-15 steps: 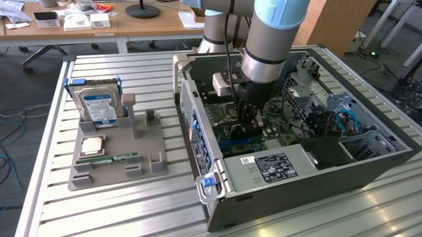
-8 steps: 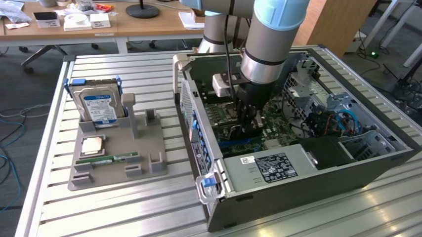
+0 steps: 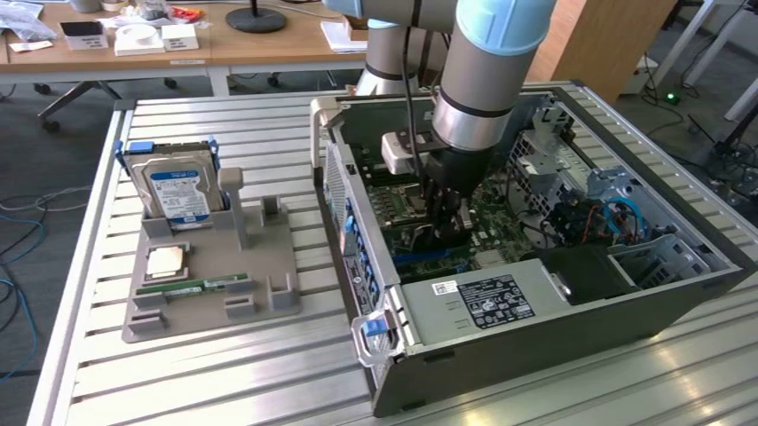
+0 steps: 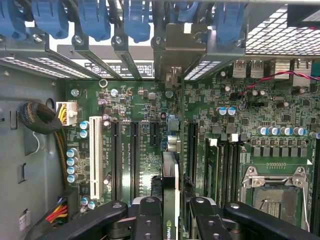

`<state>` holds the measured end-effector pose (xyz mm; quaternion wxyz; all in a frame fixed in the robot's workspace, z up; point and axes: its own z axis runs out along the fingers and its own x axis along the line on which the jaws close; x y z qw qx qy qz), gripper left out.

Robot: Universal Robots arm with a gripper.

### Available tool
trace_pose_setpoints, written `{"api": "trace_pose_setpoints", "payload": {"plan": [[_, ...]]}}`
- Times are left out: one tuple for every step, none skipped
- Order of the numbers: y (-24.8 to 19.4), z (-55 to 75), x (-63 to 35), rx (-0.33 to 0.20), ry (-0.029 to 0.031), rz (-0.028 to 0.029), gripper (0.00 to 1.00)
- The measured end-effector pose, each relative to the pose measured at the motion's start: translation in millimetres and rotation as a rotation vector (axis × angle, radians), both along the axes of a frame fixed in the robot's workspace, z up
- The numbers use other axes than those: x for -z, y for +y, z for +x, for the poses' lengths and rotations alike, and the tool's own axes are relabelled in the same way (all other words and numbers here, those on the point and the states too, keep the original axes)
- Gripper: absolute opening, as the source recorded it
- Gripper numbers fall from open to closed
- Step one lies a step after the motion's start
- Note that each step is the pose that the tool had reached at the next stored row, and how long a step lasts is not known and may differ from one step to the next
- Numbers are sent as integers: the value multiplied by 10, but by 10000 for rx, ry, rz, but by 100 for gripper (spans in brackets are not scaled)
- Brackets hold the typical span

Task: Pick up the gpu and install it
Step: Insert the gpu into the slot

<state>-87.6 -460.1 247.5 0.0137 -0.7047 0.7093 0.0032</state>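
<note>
A blue-labelled hard drive stood upright in a grey holder; a green memory stick lay flat near a square silver chip.

Bare slots flank the gpu; blue clips crowd the case wall.

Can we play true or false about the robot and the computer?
1. The gripper holds the gpu inside the computer case. True.
2. The hard drive lies inside the computer case. False: it stands in the gray holder outside it.
3. The green memory stick lies on the gray holder. True.
4. The computer case is closed up. False: its side is open and the motherboard shows.
</note>
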Motion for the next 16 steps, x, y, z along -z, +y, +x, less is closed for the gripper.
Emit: {"api": "trace_pose_setpoints", "payload": {"plan": [[0, 0, -3, 0, -1, 1, 26], [0, 0, -8, 0, -1, 0, 26], [0, 0, -13, -1, 0, -3, 26], [-1, 0, -18, -1, 1, -5, 26], [0, 0, -22, -1, 2, -4, 26], [-1, 0, -28, -1, 2, -6, 26], [-1, 1, -31, -1, 1, -6, 26], [0, 0, -31, -1, 1, -3, 26], [0, 0, -31, 3, 1, -3, 26], [0, 0, -31, 10, 1, -3, 26], [-1, 0, -32, 28, 3, -5, 26], [-1, 0, -33, 59, 4, -6, 26], [-1, 0, -33, 99, 4, -7, 26], [-2, 0, -33, 140, 3, -7, 26], [-2, 0, -33, 182, 4, -7, 26], [-3, 0, -33, 217, 3, -7, 26]]}}
